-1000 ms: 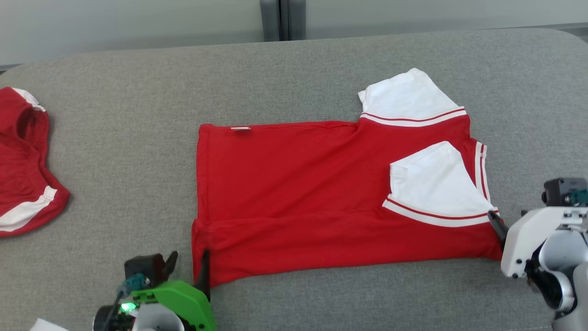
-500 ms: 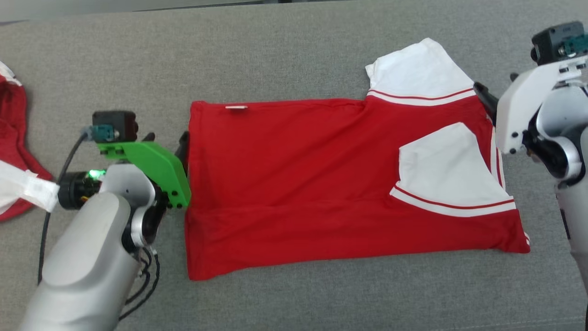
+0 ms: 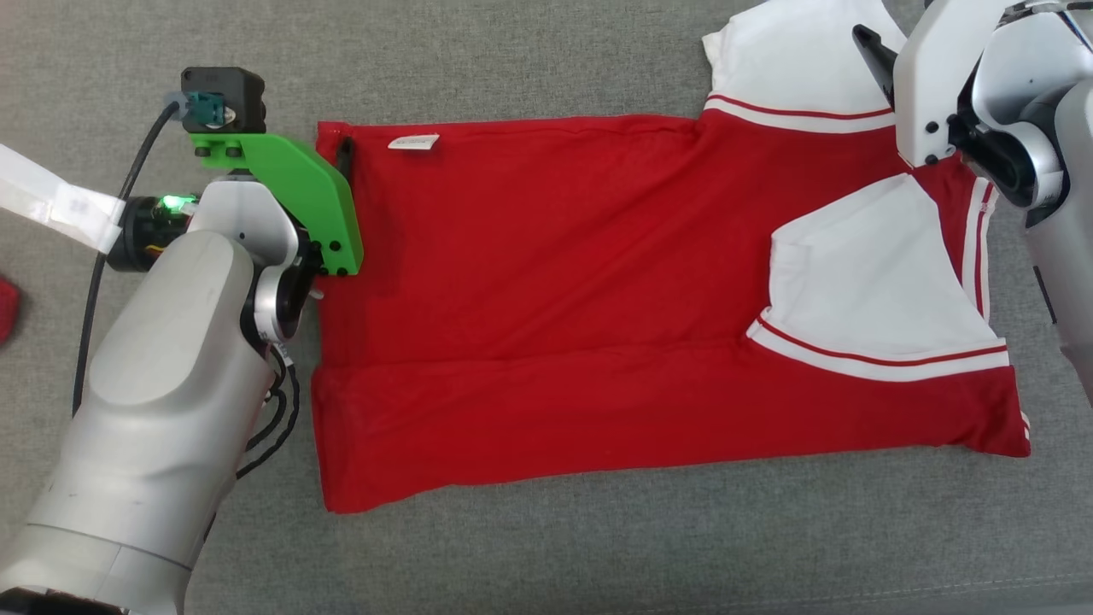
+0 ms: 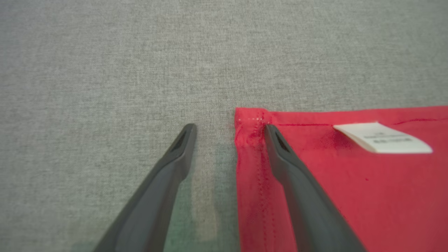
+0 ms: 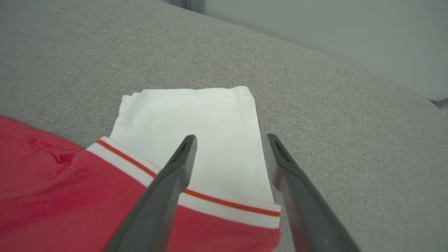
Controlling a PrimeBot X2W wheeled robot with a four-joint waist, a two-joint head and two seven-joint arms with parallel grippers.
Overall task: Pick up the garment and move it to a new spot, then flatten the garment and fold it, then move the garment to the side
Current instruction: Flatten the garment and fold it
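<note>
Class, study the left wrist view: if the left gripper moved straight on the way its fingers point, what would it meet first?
Most likely the hem corner of the red shirt: the left gripper straddles it, one finger over cloth, the other over the grey table. How high it hovers is unclear.

Grey woven surface (image 3: 546, 547). Carries a red garment (image 3: 555, 282), spread flat: one white sleeve (image 3: 862, 273) folded onto the body, second sleeve (image 3: 786, 51) resting on the surface, far right. Bears red cloth (image 3: 5, 309) at left edge, well apart.
</note>
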